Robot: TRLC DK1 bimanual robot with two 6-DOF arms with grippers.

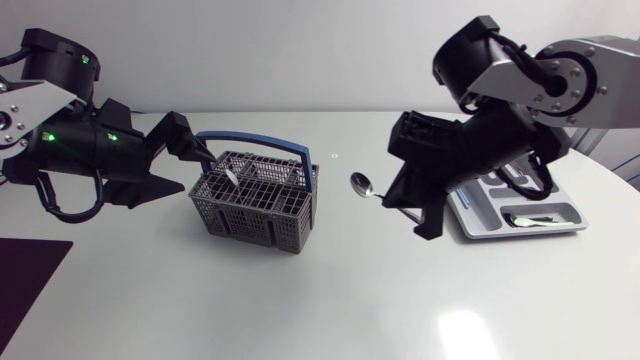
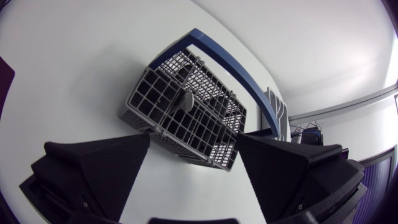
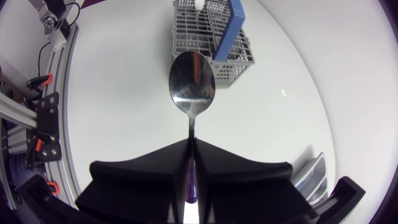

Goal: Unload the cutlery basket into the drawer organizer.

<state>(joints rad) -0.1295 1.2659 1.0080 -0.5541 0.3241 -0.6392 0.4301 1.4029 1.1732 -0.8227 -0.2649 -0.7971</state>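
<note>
Left gripper (image 2: 194,138): fingers spread wide apart. Right gripper (image 3: 190,146): fingers pressed together on spoon (image 3: 192,84) handle, bowl projecting ahead.

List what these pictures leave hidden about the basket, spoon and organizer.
- What remains in the basket: head view, its grid top hides most.
- Handle of the spoon: right wrist view, buried between the fingers of the right gripper.
- Compartments of the organizer: head view, the right arm covers most.

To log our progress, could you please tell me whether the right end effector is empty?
No, the right end effector is shut on the handle of a spoon, whose bowl sticks out ahead of it.
</note>
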